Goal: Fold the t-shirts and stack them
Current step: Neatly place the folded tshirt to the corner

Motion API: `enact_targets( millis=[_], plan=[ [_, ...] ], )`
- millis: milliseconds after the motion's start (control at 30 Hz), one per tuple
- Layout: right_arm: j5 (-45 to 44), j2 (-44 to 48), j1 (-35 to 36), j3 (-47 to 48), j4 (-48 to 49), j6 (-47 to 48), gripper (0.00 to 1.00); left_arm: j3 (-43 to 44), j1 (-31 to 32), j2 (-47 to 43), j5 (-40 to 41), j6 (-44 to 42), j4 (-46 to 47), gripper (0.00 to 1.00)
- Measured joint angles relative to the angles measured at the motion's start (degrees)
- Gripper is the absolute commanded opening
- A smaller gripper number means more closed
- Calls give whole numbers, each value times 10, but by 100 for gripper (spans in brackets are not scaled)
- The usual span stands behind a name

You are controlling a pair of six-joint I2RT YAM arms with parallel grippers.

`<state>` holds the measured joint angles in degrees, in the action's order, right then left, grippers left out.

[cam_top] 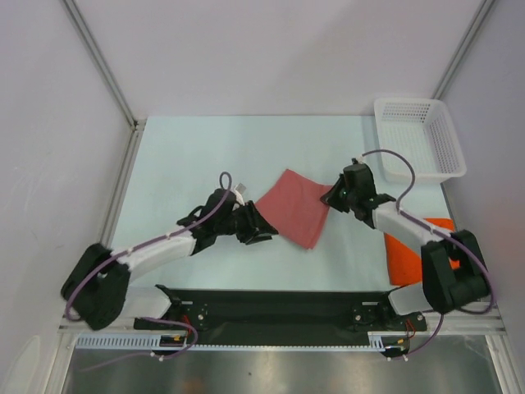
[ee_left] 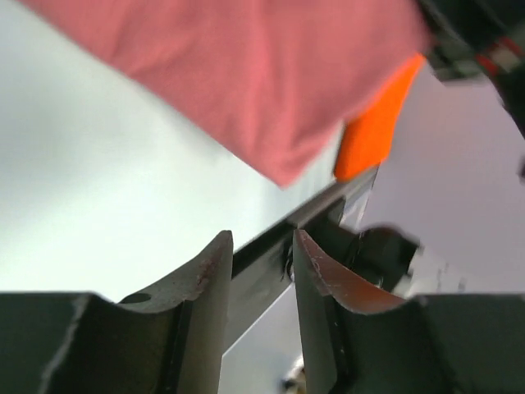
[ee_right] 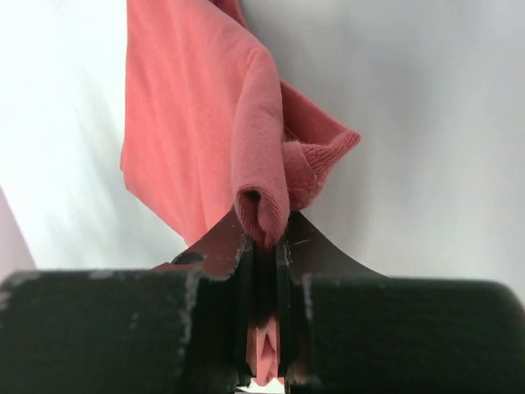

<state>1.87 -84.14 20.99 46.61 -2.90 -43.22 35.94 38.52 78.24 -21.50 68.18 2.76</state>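
On the pale table (cam_top: 205,156) the folded pink-red shirt (cam_top: 294,207) lies mid-table between the arms, its right edge pinched in the right gripper (cam_top: 335,197), while the left gripper (cam_top: 261,231) sits slightly parted and empty just beside its left corner, and the orange shirt (cam_top: 404,258) lies near-right.

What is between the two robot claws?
The pink-red shirt, in the top view; the right gripper pinches its edge, the left gripper is open beside it.
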Motion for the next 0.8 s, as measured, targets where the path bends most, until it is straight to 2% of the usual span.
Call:
enact_targets(
  millis=[133,267,467,600,800],
  plan=[
    [-41,100,-17,-36,-73,-10,0,10,-1,-124,-20,-122,-56,45],
    [-85,191,-47,-60,-157,-33,0,19,-5,-225,-25,-220,-108,45],
    [-149,288,-168,-66,-274,-89,0,19,-34,-257,-52,-298,-175,45],
    [-186,290,-231,-52,-334,-128,0,19,-71,-259,-78,-325,-199,44],
    [-199,223,-292,6,-363,-158,0,19,-103,-264,-103,-353,-216,44]
  ],
)
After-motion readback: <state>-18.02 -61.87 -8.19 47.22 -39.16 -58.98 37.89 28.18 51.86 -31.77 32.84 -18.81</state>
